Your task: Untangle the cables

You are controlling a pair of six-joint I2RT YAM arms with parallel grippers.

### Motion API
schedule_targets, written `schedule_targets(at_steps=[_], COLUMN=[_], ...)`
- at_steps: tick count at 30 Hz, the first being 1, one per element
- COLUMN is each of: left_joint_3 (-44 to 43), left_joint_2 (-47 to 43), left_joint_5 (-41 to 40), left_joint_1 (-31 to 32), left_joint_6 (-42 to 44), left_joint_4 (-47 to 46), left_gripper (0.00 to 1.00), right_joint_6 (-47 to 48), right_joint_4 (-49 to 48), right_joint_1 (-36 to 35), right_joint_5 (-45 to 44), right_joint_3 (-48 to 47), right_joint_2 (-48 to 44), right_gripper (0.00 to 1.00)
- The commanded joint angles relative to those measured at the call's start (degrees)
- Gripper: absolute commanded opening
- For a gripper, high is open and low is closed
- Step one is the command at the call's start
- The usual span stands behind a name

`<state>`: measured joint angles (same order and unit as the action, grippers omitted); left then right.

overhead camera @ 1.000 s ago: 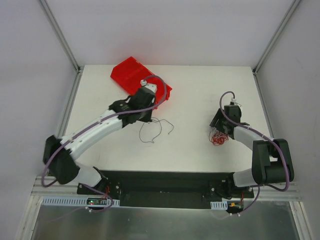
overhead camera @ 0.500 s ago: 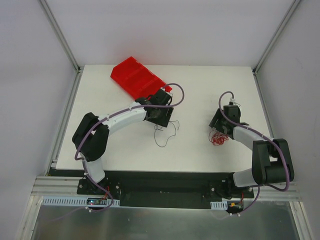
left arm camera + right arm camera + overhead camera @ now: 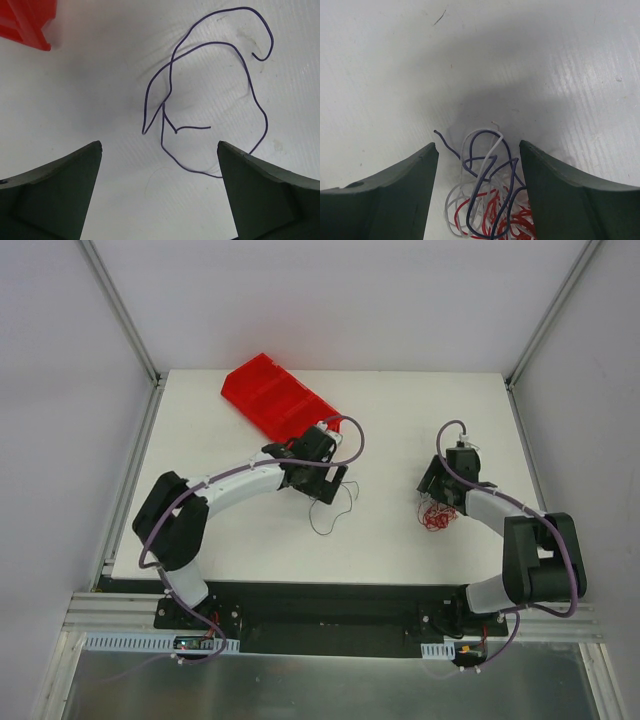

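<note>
Under L claw (image 3: 159,145): purple wire (image 3: 171,75) (loose)

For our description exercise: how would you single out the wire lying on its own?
Find the red bin at the table's far left; the left gripper hangs open just beside its near corner. Under it lies a thin purple wire in loose open loops, unlike the dense red, white and purple tangle at the right gripper.

A red compartment bin (image 3: 275,398) lies askew near the white table's (image 3: 400,440) far edge
</note>
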<state>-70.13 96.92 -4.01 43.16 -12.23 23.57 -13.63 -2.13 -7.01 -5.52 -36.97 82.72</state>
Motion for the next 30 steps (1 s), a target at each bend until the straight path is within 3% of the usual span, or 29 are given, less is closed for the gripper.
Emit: schedule_targets(at_steps=[1,3,7,11,13,22,30], left_joint_3=[-4.0,-5.1,-6.8,-6.2,-5.8,-10.9,-24.8], left_joint_2=[6.0,8.5,11.3,9.9,7.3,-5.9,-3.0], left_joint_5=[0.6,1.5,3.9,1.4,0.1,-3.7,-5.2], left_joint_1=[-0.3,-0.4,-0.4,-0.4,-0.4,-4.0,-11.8], left_joint_6=[3.0,3.3,1.9,1.1,1.0,2.0,5.5], left_joint_4=[-2.2,-3.4,-3.5,-3.5,-3.0,-2.7,-2.8], left_gripper=[0.97,0.91,0.66,0.12,0.0,0.0,0.0], right_joint_6=[0.8,0.7,0.9,0.9,0.8,0.7,0.9], right_joint_4=[1.7,1.7,1.9,1.8,1.8,3.9,4.4], right_joint_1=[-0.3,-0.3,-0.3,-0.3,-0.3,-0.3,-0.2], right_joint_5=[0.9,1.0,1.1,1.3,1.1,1.1,1.2], right_joint_3=[-1.4,-1.5,-1.8,-2.2,-2.3,-3.5,-4.0], right_joint_2=[0.7,0.8,1.0,1.5,1.5,2.6,3.2], right_gripper=[0.7,0.7,0.7,0.7,0.7,0.7,0.7])
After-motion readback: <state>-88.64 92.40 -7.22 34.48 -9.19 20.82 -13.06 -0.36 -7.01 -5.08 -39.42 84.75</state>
